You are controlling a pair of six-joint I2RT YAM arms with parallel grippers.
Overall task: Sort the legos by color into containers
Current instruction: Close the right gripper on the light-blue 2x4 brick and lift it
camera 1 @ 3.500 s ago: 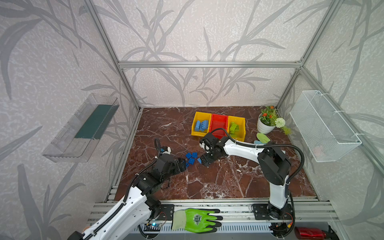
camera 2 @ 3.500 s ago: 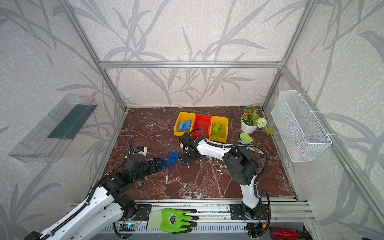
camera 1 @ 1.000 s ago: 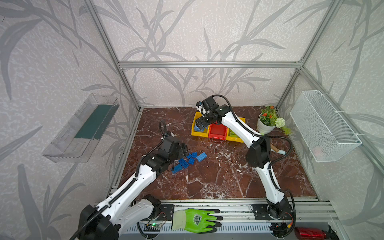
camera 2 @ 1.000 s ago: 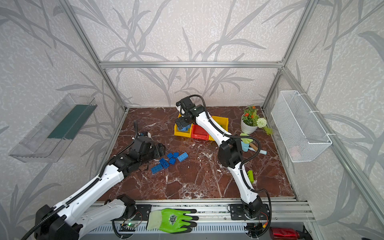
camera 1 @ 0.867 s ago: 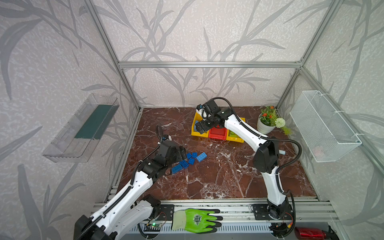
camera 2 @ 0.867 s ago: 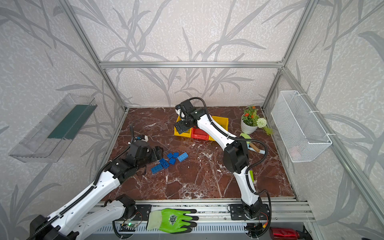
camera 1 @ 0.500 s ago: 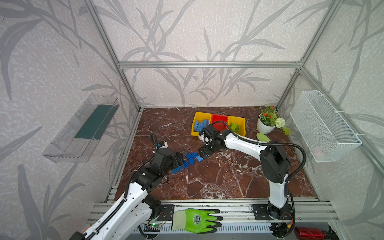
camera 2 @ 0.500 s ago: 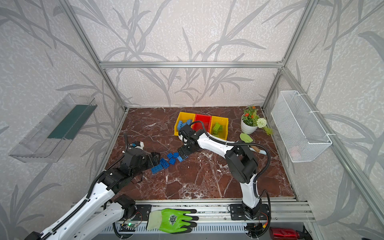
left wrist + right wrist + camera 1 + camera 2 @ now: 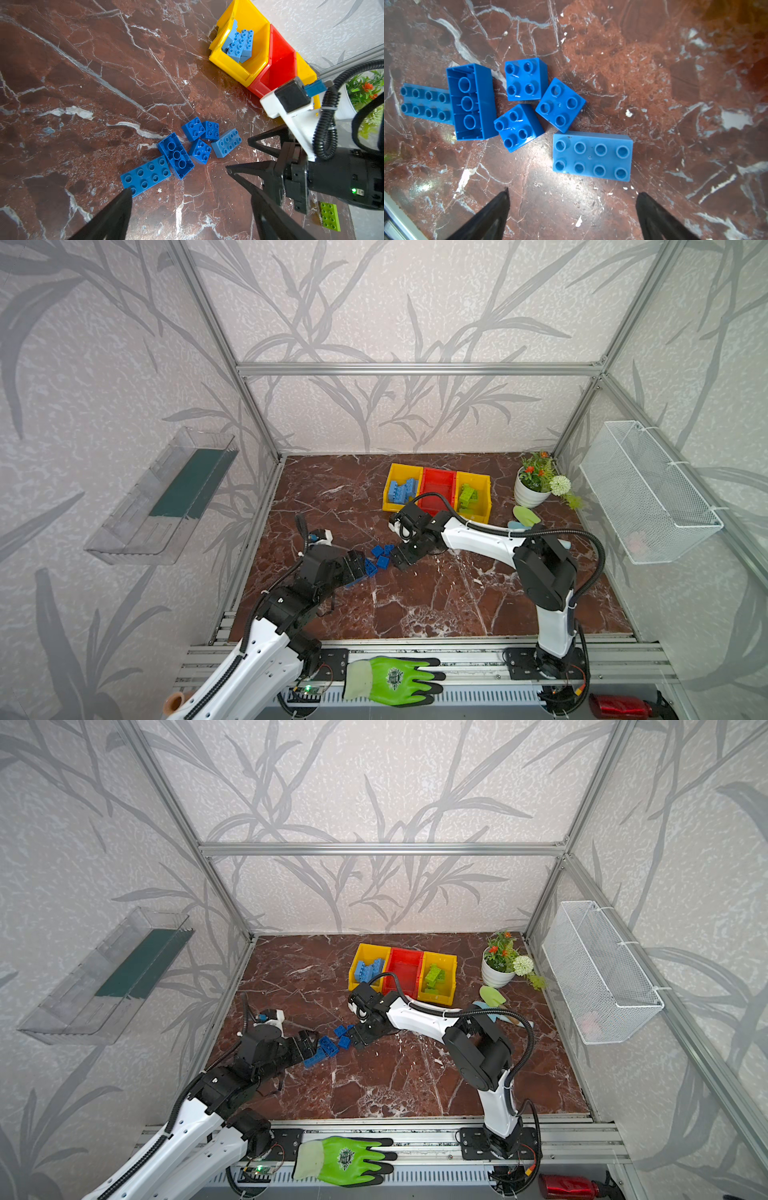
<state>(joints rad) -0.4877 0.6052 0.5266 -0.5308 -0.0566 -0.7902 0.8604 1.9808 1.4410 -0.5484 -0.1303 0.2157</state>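
Worktop (image 9: 436, 605): containers (image 9: 438, 489) sit upper centre, loose blue legos (image 9: 377, 550) mid-frame, just left of centre. Left pincer (image 9: 190, 193) and right pincer (image 9: 573, 191) both released, empty, flanking the cluster. Risk: closing in from opposite sides, the pincers may collide or scatter the touching legos.

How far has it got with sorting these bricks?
Done: light blue bricks lie in the left yellow bin, green bricks in the right yellow bin. In hand: nothing; left gripper and right gripper are open. Left: five dark blue bricks, one light blue brick, one green brick on the table; the red bin is empty.
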